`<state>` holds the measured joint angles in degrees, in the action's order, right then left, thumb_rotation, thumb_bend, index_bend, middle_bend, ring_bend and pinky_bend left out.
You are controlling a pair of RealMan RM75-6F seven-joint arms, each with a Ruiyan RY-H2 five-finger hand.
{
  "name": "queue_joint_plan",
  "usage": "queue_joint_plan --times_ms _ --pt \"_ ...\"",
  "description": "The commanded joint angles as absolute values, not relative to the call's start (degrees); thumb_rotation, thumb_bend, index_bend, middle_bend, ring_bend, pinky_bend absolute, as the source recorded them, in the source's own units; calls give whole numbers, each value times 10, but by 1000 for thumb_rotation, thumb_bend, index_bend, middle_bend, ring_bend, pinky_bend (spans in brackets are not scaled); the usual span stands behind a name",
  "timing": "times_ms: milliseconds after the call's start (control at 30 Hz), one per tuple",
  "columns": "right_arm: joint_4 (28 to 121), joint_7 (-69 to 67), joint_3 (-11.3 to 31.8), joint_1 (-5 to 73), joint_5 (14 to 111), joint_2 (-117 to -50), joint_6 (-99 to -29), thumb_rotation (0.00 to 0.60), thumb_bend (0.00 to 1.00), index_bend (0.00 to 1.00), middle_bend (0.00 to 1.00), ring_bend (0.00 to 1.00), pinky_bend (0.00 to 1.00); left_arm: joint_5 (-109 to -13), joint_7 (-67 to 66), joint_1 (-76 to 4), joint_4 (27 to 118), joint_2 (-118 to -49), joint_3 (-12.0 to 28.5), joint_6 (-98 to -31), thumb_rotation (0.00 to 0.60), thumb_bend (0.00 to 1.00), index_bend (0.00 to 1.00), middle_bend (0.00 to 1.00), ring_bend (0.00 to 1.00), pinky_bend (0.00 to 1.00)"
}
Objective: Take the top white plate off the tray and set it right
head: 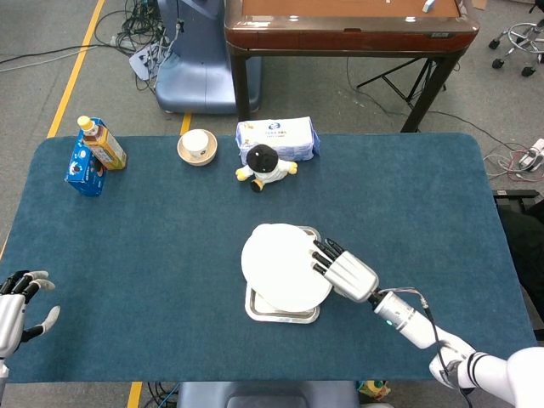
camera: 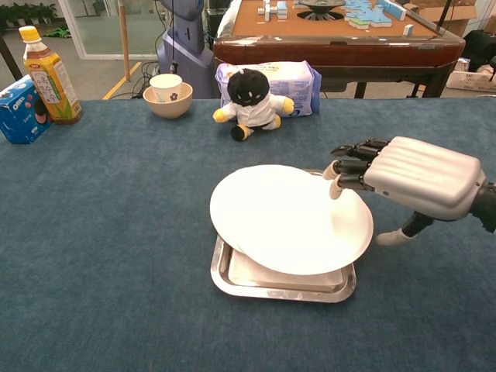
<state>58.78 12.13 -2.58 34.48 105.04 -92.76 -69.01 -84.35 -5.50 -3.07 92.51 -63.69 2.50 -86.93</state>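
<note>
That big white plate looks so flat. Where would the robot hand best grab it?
Probably at the right rim of the white plate, coming from the right, where the right robot hand hovers. The plate overhangs the tray there, so the thumb could likely slip under the edge while the fingers press on top.

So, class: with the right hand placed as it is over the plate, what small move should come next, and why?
Probably lower the right hand and close its fingers on the right rim of the top white plate: the fingers hover over that edge, gripping nothing, and the plate rests on the tray.
</note>
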Motion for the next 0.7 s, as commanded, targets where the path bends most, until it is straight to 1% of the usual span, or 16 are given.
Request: queue_joint_plan --times_ms 33,233,533,633,700 --pt "579 122 -29 348 1053 -935 -693 600 0 320 215 101 180 -844 -54 -30 925 -636 25 -870 600 274 419 301 187 319" --pt "549 129 -36 351 1069 -950 -718 600 0 320 215 100 180 -845 -52 -29 926 -635 25 -872 600 274 419 301 188 319" --pt "501 96 -44 353 1083 -974 -762 600 0 320 217 101 181 -851 -50 -29 926 -635 24 -875 600 274 419 301 187 319" --pt "483 82 -47 353 1086 -983 -773 600 34 320 219 101 182 -851 -49 -28 925 -635 24 -874 600 274 419 301 187 319" --pt "472 74 -49 354 1087 -988 -777 600 80 320 220 101 182 -851 -50 -28 925 -635 24 -874 600 274 419 301 187 319"
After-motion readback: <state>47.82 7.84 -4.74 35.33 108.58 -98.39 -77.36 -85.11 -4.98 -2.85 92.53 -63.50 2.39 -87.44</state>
